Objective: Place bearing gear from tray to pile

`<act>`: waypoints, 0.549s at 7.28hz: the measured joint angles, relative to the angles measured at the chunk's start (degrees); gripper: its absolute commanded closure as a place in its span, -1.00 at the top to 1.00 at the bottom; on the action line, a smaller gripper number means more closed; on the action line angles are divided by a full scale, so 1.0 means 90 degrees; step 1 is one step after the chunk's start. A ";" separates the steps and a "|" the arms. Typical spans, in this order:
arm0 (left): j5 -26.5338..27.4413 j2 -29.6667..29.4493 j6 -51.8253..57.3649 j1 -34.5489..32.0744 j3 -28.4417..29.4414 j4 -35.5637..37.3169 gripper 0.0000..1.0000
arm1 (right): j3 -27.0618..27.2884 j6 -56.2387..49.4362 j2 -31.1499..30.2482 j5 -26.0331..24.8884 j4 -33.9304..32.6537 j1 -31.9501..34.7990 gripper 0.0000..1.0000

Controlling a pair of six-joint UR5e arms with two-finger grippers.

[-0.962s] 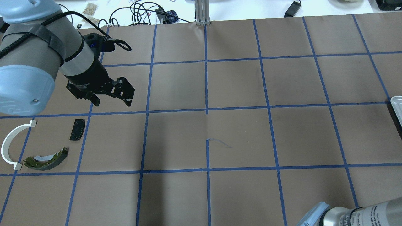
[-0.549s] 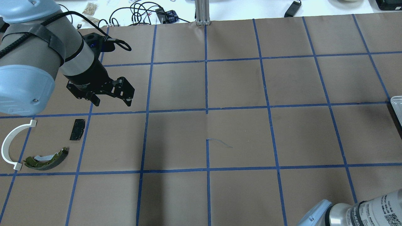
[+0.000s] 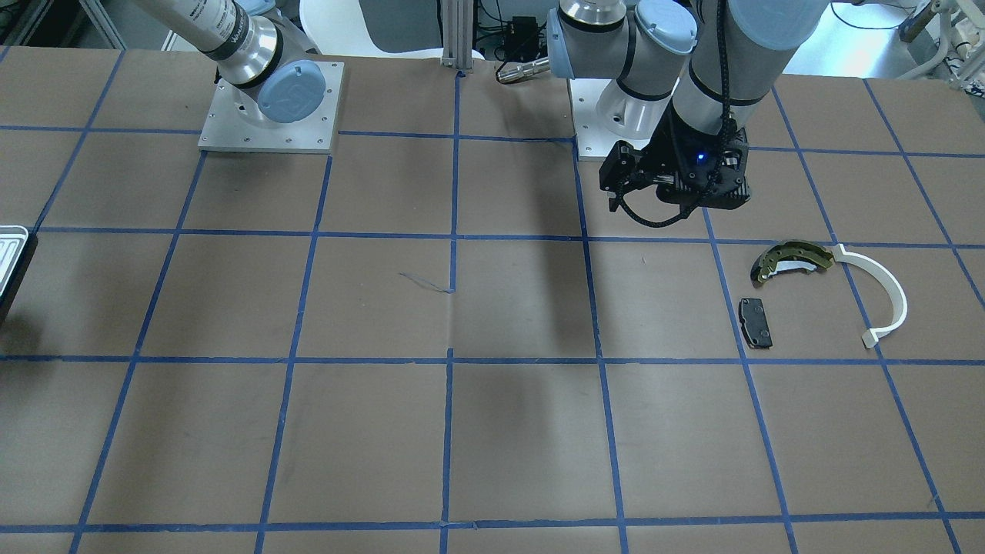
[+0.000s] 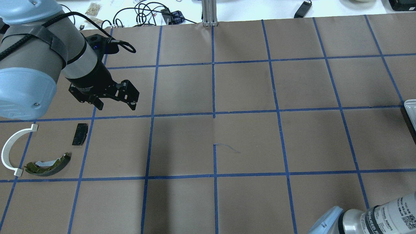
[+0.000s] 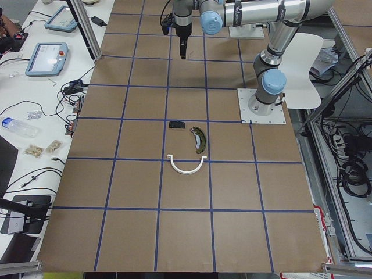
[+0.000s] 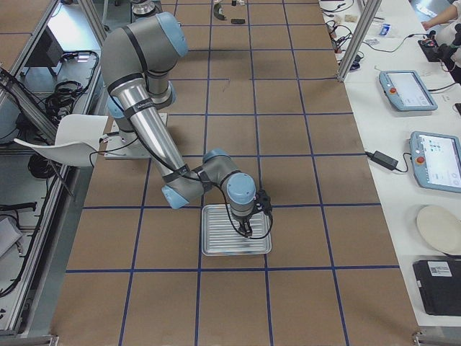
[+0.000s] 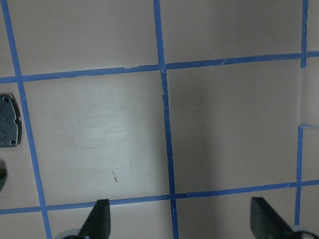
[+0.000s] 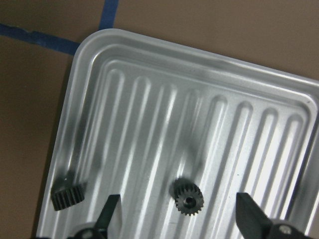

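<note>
— How does your left gripper (image 4: 117, 104) stand?
— It hangs at the far left, pointing straight down, jaws spread wide.
— And your right side?
— Your right arm (image 6: 148, 130) folds low at the elbow toward the right end; your right gripper (image 8: 179, 215) points straight down, jaws a little less wide apart.

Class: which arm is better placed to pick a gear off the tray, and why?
Right: the right tool hangs open over the tray, a gear centred beneath it; the left tool hovers by the pile.
</note>
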 measured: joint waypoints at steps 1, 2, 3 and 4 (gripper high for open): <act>0.0000 0.0000 0.0004 0.0000 0.0000 0.0000 1.00 | -0.0024 -0.0020 0.0079 -0.0012 -0.0064 0.0000 0.22; 0.0000 0.0000 0.0006 0.0000 0.0000 0.0000 1.00 | -0.0028 -0.0029 0.0132 -0.0031 -0.0089 0.0000 0.01; 0.0000 0.0000 0.0007 0.0000 0.0000 0.0000 1.00 | -0.0020 -0.0043 0.0170 -0.0057 -0.0088 -0.0003 -0.06; 0.0000 0.0000 0.0010 0.0000 0.0000 0.0000 1.00 | -0.0015 -0.0079 0.0185 -0.0079 -0.0078 -0.0007 -0.07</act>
